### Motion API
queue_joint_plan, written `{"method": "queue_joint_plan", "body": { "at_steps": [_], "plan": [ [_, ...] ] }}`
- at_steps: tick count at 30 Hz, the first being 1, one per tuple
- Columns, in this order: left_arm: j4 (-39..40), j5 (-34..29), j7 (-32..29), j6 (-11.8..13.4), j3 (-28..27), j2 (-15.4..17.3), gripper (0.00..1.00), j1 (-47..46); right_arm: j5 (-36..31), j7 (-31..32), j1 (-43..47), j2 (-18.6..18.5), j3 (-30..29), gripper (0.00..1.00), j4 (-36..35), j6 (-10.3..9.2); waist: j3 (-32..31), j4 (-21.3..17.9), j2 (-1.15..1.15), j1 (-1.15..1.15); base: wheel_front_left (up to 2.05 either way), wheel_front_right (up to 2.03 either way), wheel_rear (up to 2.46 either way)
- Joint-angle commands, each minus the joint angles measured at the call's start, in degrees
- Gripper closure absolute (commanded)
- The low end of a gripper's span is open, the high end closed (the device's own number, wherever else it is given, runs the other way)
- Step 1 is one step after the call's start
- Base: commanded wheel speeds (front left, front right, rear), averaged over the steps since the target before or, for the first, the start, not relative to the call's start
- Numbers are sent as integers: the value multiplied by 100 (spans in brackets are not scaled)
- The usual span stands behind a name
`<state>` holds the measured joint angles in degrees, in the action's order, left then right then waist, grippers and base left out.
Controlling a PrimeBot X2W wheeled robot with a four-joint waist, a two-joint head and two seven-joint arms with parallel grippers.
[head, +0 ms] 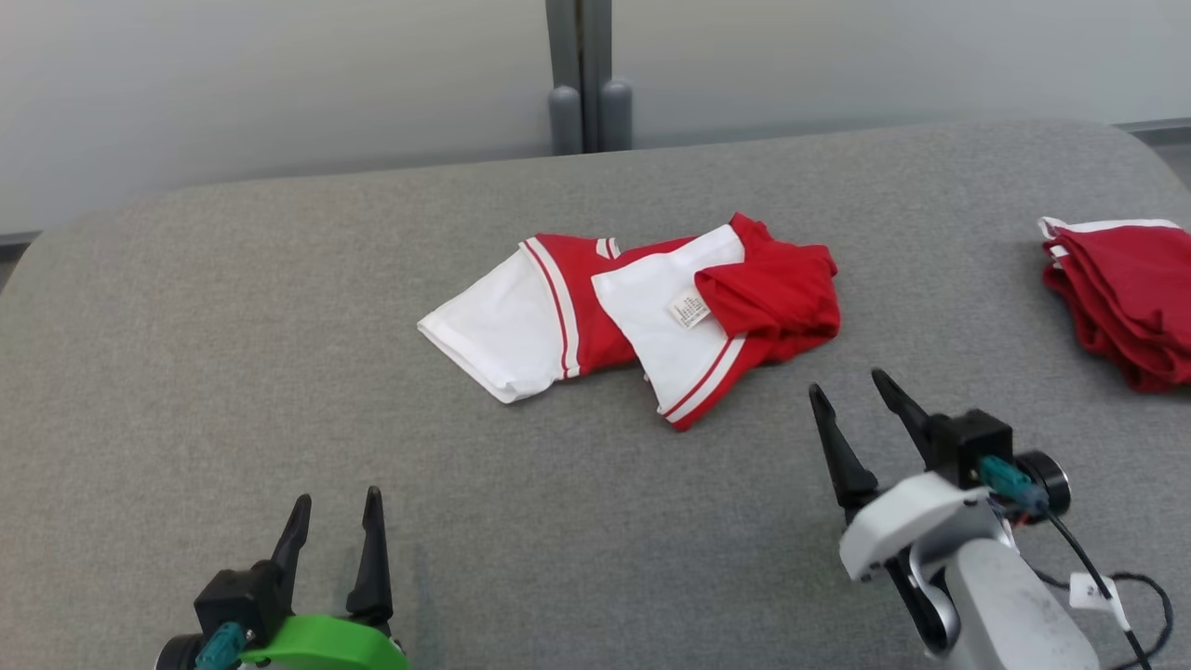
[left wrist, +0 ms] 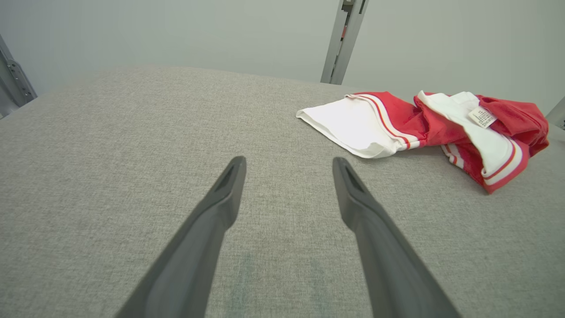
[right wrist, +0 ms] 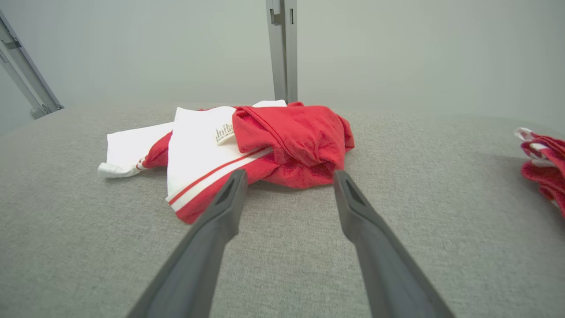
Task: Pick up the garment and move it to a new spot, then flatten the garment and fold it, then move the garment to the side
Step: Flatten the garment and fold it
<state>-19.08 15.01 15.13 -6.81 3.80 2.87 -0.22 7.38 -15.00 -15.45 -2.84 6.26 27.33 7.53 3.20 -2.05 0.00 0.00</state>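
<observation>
Judging by how things lie, the task is at its very start. The red-and-white garment [head: 642, 307] lies crumpled in the middle of the grey fabric-covered tabletop [head: 279, 326]. A white panel is spread out to its left, red cloth is bunched at its right end, and a care label [head: 689, 309] faces up. Nothing holds it.

The right gripper [head: 848, 381] hovers just near of the garment's right end, its fingers spread wide and empty, pointing at the bunched red part. The left gripper [head: 337, 495] sits at the near left, well apart from the garment, also wide open with nothing in it.

A second red garment [head: 1126, 298] lies at the far right edge, apart from the first.

Picking up, moving, flattening, folding and setting aside all appear to remain. The right gripper looks best placed to make the first grasp.
</observation>
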Motion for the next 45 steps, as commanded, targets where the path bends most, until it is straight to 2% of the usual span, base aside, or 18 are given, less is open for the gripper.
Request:
{"method": "queue_joint_plan", "body": {
  "at_steps": [1, 7, 8, 11, 16, 22, 27, 34, 36, 37, 38, 39, 41, 45],
  "plan": [
    [-12, 79, 0, -21, 45, 15, 0, -134, -61, -26, -269, -16, 156, 0, 24, -9, 275, 272, 0, 0, 0, 0, 0],
    [-62, 157, 1, -26, 207, 15, 0, -373, 10, -27, -1298, -21, 859, 0, 542, -9, 642, 712, 0, 0, 0, 0, 0],
    [-82, 205, 1, -32, 254, 14, 0, -440, -1, -26, -1696, -22, 1072, 0, 880, -9, 748, 875, 0, 0, 0, 0, 0],
    [-103, 262, 1, -38, 326, 12, 0, -502, -73, -26, -2182, -23, 1240, 0, 1343, -9, 873, 1079, 0, 0, 0, 0, 0],
    [-158, 394, 1, -47, 428, 11, 0, -630, -166, 7, -2772, -24, 1226, 0, 2117, -9, 1063, 1366, 0, 0, 0, 0, 0],
    [-207, 474, 1, -53, 507, 13, 0, -720, -432, 238, -3262, -24, 1136, 0, 2802, -9, 1160, 1501, 0, 0, 0, 0, 0],
    [-248, 522, 1, -59, 573, 13, 0, -757, -658, 509, -3461, -22, 1176, 0, 3086, -9, 1160, 1505, 0, 0, 0, 0, 0],
    [-216, 576, 1, -60, 644, 13, 0, -765, -1025, 744, -3315, -21, 871, 0, 3291, -9, 1130, 1491, 0, 0, 0, 0, 0],
    [-204, 595, 1, -62, 645, 13, 0, -759, -1163, 759, -3249, -24, 735, 16, 3342, -9, 1134, 1489, 0, 0, 0, 0, 0],
    [-204, 592, 1, -64, 646, 13, 0, -750, -1212, 755, -3235, -24, 669, 31, 3347, -9, 1137, 1486, 0, 0, 0, 0, 0],
    [-200, 591, 1, -65, 643, 12, 0, -740, -1247, 726, -3215, -24, 584, 51, 3345, -9, 1140, 1482, 0, 0, 0, 0, 0],
    [-192, 590, 2, -66, 637, 13, 0, -733, -1287, 703, -3188, -24, 527, 61, 3341, -9, 1143, 1478, 0, 0, 0, 0, 0],
    [-180, 573, 1, -66, 627, 13, 0, -713, -1352, 656, -3132, -26, 398, 99, 3332, -9, 1149, 1462, 0, 0, 0, 0, 0],
    [-158, 545, 2, -70, 634, 13, 0, -691, -1306, 445, -3057, -21, 271, 100, 3261, -9, 1124, 1439, 0, 0, 0, 0, 0]
  ]
}}
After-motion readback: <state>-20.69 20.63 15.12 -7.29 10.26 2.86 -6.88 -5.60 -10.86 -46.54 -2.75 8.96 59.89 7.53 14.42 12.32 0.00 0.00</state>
